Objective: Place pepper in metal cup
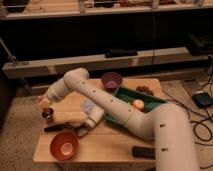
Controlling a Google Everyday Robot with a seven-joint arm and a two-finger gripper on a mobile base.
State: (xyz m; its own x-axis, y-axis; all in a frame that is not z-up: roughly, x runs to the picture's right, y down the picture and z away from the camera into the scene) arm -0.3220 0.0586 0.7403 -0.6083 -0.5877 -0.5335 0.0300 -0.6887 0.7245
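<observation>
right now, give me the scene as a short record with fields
gripper: gripper at the table's left edge, directly above the metal cup
metal cup: metal cup upright near the left edge
pepper: orange-red bit at the gripper, likely the pepper, just over the cup
orange-red bowl: orange-red bowl at front left
purple bowl: purple bowl at the back
green tray: green tray holding a round orange fruit

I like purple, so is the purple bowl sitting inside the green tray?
No, the purple bowl stands on the table beside the green tray, far from the gripper over the metal cup.
</observation>
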